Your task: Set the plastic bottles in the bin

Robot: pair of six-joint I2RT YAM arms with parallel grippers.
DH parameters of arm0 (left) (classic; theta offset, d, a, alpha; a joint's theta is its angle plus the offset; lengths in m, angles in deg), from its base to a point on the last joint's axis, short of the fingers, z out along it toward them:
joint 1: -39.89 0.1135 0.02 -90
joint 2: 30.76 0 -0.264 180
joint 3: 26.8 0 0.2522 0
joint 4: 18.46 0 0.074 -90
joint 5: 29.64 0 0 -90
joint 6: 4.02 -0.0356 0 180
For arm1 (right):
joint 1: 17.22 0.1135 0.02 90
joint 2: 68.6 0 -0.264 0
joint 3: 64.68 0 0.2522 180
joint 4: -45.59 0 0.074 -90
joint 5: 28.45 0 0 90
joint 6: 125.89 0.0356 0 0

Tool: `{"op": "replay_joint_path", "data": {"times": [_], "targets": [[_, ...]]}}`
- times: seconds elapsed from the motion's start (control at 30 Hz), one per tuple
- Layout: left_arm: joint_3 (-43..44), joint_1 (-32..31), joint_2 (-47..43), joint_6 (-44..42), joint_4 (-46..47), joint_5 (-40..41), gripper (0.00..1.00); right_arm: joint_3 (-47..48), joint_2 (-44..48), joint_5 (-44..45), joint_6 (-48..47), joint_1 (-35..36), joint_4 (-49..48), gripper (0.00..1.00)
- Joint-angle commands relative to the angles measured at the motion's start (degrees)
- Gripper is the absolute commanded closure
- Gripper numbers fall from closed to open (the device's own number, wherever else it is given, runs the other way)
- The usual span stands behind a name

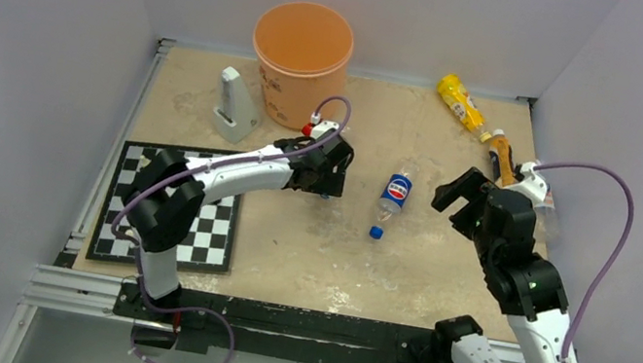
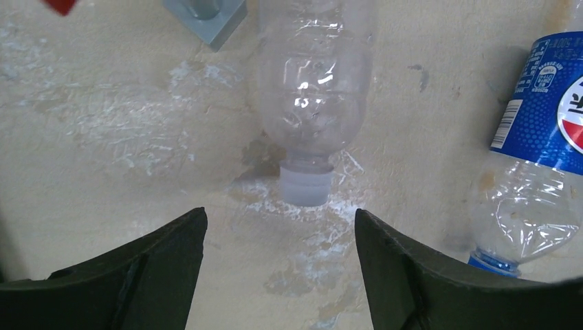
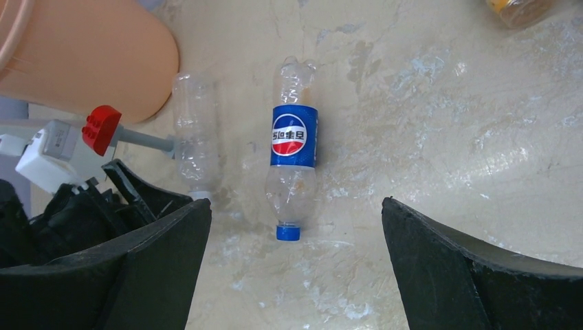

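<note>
The left gripper (image 2: 280, 227) is held open with nothing between its fingers. A clear bottle (image 2: 313, 89) is seen lying on the table (image 2: 103, 137) just ahead of the gap, its cap end turned toward the fingers and set slightly right of centre. Bare surface is left on that bottle's left side. On its right, across a strip of bare table, the Pepsi bottle (image 2: 543, 137) is cut off by the frame edge. The right gripper (image 3: 295, 220) is likewise spread wide and empty. The Pepsi bottle is framed ahead of it between the fingers, blue cap nearest, with open table on both flanks. From above, the bin (image 1: 300, 60) is seen upright beyond the left gripper, close to the back wall. Whether the clear bottle's base touches it cannot be told. A yellow bottle (image 1: 462, 103) and an amber bottle (image 1: 502, 158) are found beyond the right gripper, toward the far right corner. A chessboard (image 1: 212, 222) is laid to the left of the left gripper, along the table's left edge.
</note>
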Motion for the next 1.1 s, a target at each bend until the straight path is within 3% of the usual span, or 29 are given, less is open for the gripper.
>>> {"op": "replay_joint_path", "data": {"times": [0.0, 0.17, 0.37, 0.57, 0.73, 0.97, 1.07], "targets": [[0.73, -0.19, 3.65, -1.3, 8.41, -1.72, 0.19, 2.25, -0.87, 1.2, -1.11, 0.05, 0.68, 0.01], [3.32, -0.21, 7.67, -2.67, 8.93, -1.49, 0.23, 1.49, -1.47, 0.21, -1.55, 0.03, 0.33, 0.01], [5.13, -0.18, 10.62, -3.14, 9.3, -0.66, 0.41, 0.92, -2.6, -0.93, -2.11, 0.08, -0.35, 0.01], [6.79, -0.19, 11.23, -4.47, 8.16, -2.36, 0.76, 1.35, -3.3, -0.45, -2.63, 0.03, -0.32, 0.01], [6.98, -0.26, 4.48, -6.69, 4.5, -6.71, 0.99, 1.18, -2.94, 0.38, -2.88, 0.05, -0.33, 0.01], [11.82, -0.1, -8.84, -15.46, -0.86, -22.7, 1.0, -0.83, -2.91, 0.09, -2.84, 0.07, -2.76, 0.01], [21.79, 0.66, -8.58, -19.46, -8.76, -25.44, 1.0, -0.93, -3.43, -0.96, -2.75, 0.08, -3.95, 0.01]]}}
